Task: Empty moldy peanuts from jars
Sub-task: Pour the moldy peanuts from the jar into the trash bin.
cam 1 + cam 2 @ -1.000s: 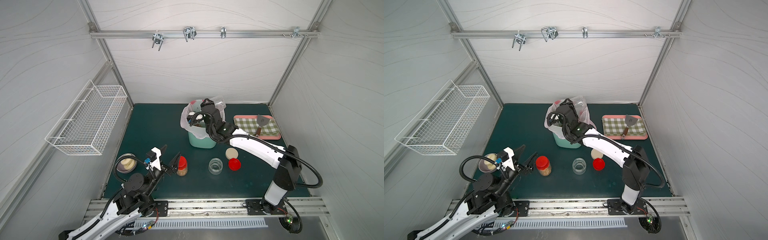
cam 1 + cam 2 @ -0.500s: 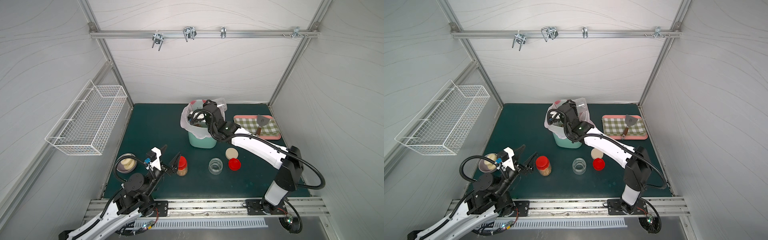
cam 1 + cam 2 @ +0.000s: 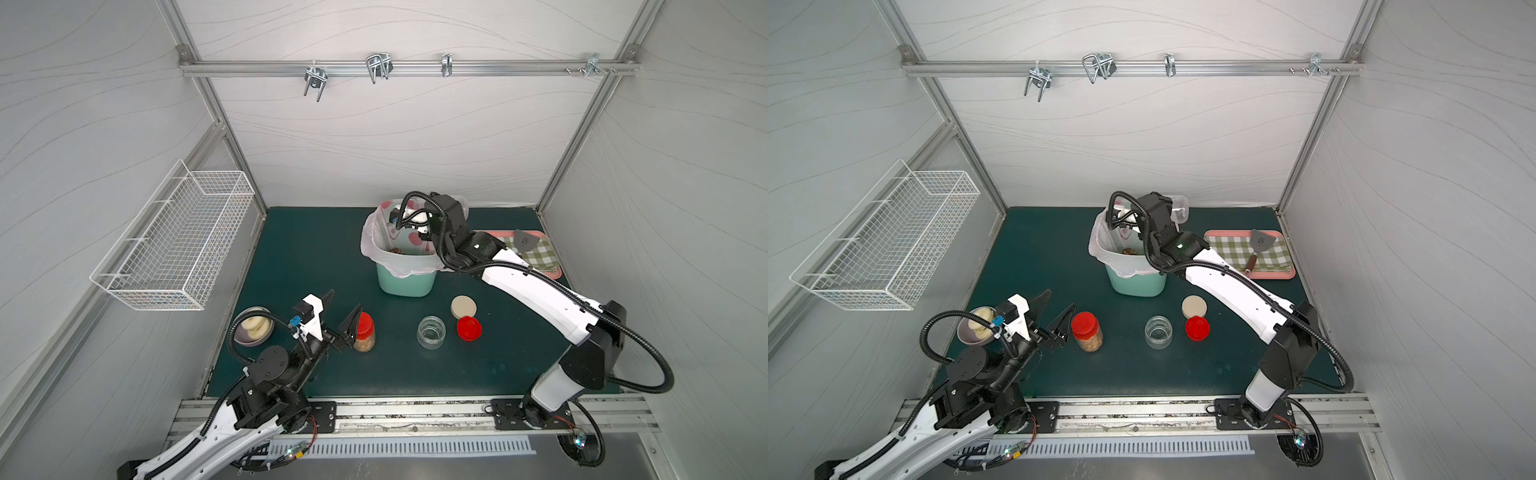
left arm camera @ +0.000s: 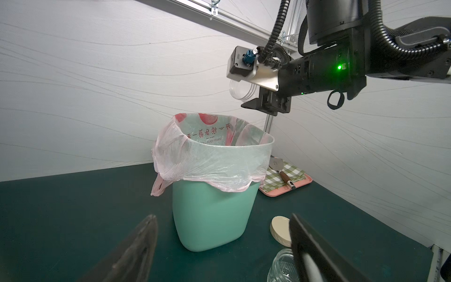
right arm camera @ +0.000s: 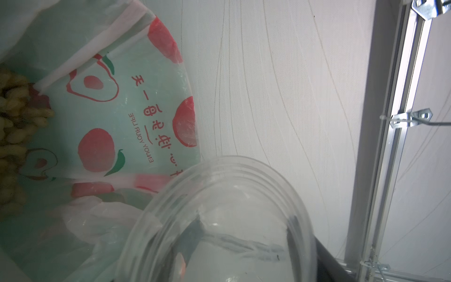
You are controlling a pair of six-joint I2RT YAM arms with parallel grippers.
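I see left gripper (image 3: 344, 301) wide apart, empty, beside red-lidded jar (image 3: 364, 332); right gripper (image 4: 246, 94) clamped on clear jar (image 3: 1180, 211) over bin (image 3: 405, 282). Three jars counting open jar (image 3: 431, 331); two loose lids (image 3: 469, 328).

Layout: bin (image 3: 405, 278) back-centre on desk (image 3: 291, 249), bag (image 4: 207, 161) in it, peanuts (image 5: 12, 117) at the bottom. Tray (image 3: 1273, 274) just right of bin, spatula (image 3: 1258, 245) on it. In front of bin: open jar (image 3: 431, 331), two lids just to its right, rear lid (image 3: 463, 306) and front lid (image 3: 469, 328), close together. Lidded jar (image 3: 365, 332) left of open jar, apart, peanuts inside. Left gripper (image 3: 1054, 309) just left of it, not touching. Bowl (image 3: 245, 340) front-left, donuts (image 3: 254, 325) in it. Third jar (image 3: 1177, 212) up over bin's back edge, in right gripper (image 4: 249, 95). Basket (image 3: 174, 245) on left wall.
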